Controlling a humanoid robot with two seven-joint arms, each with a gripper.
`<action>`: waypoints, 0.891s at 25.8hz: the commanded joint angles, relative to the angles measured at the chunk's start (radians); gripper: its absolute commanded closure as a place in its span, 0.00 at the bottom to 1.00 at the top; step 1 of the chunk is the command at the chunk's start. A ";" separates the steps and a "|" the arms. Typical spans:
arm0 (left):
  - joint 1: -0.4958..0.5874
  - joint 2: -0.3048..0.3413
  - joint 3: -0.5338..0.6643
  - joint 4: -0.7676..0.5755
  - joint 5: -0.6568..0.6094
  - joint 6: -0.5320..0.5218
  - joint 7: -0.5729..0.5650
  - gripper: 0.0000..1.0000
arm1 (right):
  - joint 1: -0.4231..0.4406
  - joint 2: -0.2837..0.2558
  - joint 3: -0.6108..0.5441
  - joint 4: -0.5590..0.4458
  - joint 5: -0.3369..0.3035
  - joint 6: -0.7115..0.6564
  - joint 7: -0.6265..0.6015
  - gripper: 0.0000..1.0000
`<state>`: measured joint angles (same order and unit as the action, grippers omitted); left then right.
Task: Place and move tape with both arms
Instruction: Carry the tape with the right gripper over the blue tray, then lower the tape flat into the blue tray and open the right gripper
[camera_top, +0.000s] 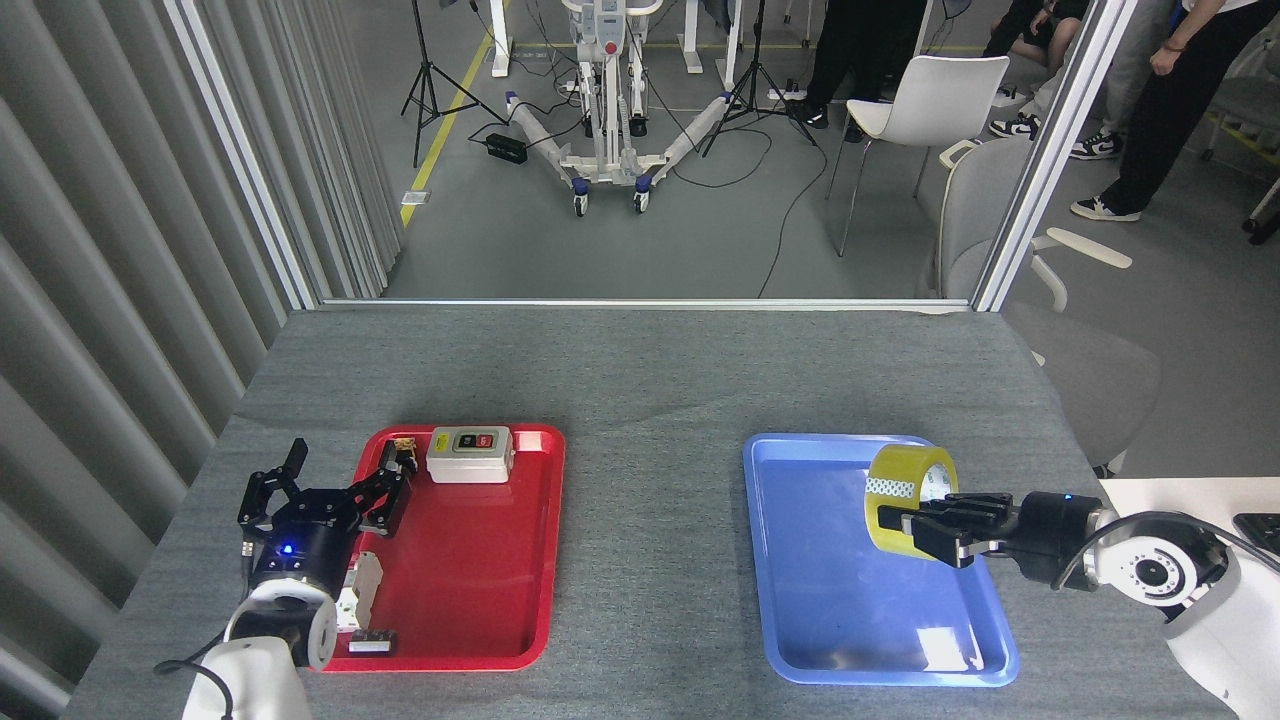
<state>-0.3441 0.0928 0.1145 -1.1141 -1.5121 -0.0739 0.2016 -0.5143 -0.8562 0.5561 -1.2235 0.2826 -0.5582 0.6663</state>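
At the far left, the left gripper (325, 487) hangs with its black claws spread wide and empty, straddling the left rim of the red tray (470, 640). That tray is glossy moulded plastic with rounded corners; a boxy pale switch unit (470, 454) and a small yellow-capped push button (402, 458) sit at its far end. The tabletop (650, 390) between the trays is a grey, felt-like woven surface.

To the right, the blue tray (800, 560), equally shiny, lies bare. The right gripper (900, 522) is clamped on the tape (905, 498), a translucent yellow roll with a white core, carried on edge above the tray's far right part. Judging by this, the tape has reached the blue tray but is not yet set down; lowering and release remain.
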 joint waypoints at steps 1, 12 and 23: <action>0.062 -0.100 -0.001 -0.016 -0.048 0.115 0.006 0.00 | -0.096 -0.015 0.168 0.059 0.017 0.113 -0.044 1.00; 0.129 -0.100 0.010 -0.090 0.026 -0.080 -0.001 0.00 | -0.283 0.194 0.381 0.298 -0.003 0.520 -0.016 1.00; 0.137 -0.079 0.010 -0.101 0.050 -0.090 0.048 0.00 | -0.328 0.235 0.387 0.295 -0.031 0.733 0.127 1.00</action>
<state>-0.2104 0.0075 0.1243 -1.2142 -1.4629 -0.1580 0.2481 -0.8382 -0.6369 0.9428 -0.9279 0.2558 0.1345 0.7622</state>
